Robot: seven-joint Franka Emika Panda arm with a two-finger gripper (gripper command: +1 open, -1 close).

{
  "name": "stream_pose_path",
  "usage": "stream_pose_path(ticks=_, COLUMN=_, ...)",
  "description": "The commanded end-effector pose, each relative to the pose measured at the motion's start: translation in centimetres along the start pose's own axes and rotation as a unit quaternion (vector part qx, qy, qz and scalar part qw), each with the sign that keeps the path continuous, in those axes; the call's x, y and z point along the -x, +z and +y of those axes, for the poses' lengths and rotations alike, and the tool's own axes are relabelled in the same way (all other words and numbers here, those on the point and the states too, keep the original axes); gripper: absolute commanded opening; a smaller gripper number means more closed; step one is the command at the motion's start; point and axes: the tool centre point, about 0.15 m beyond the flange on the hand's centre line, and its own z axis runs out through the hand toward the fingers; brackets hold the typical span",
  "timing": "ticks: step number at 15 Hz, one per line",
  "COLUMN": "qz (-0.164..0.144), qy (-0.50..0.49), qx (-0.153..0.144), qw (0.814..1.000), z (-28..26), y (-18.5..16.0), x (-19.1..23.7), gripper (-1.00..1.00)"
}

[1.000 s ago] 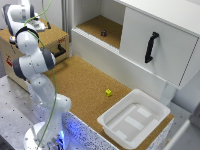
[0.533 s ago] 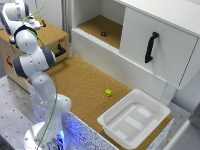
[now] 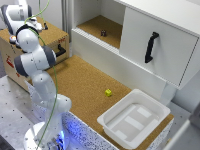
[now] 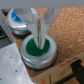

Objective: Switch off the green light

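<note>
The green light (image 4: 38,48) is a round, flat button in a silver ring, facing straight up; being round, it has no long axis to speak of. It sits on a wooden box (image 3: 52,36) at the exterior view's left, near the box's edge. In the exterior view the arm (image 3: 34,57) hides it completely.

Next to it on the same box is a second silver-ringed button (image 4: 18,21) with a bluish top, close by but not touching. On the cork table (image 3: 85,82) lie a small yellow block (image 3: 108,92) and a white tray (image 3: 135,119), both well apart from the box. Behind them stands a white cabinet (image 3: 145,45) with a black handle (image 3: 150,47) and a small dark thing (image 3: 103,33) on its open shelf. Nothing lies between the hand and the button.

The fingers (image 4: 37,31) are pressed together, holding nothing, pointing straight down onto the green disc, their tips at or just touching its middle.
</note>
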Motion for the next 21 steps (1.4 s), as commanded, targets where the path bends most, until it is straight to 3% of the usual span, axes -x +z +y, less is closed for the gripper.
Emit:
stream_pose_path(ticks=1, qz=0.043, qy=0.016, qx=-0.004, qw=0.999, z=0.3, y=-0.8, x=1.5, gripper=-1.0)
stream_pose_path(ticks=3, qz=0.078, qy=0.038, qx=0.021, qw=0.996, z=1.3, y=-4.7, x=2.7, gripper=-1.0)
stream_pose_path(ticks=4, qz=0.09, qy=0.051, qx=0.032, qw=0.994, z=1.9, y=-6.4, x=3.3, gripper=1.0)
stream_pose_path(ticks=6, qz=0.102, qy=0.089, qx=0.051, qw=0.99, z=3.9, y=-7.9, x=4.3, gripper=1.0)
stream_pose_path(ticks=10, qz=0.088, qy=0.155, qx=0.029, qw=0.984, z=7.1, y=-5.4, x=5.2, gripper=1.0)
stream_pose_path(ticks=14, qz=0.094, qy=0.252, qx=-0.003, qw=0.963, z=11.7, y=-3.3, x=7.3, gripper=1.0)
stream_pose_path(ticks=21, qz=0.08, qy=0.367, qx=-0.013, qw=0.927, z=17.1, y=1.1, x=10.4, gripper=1.0)
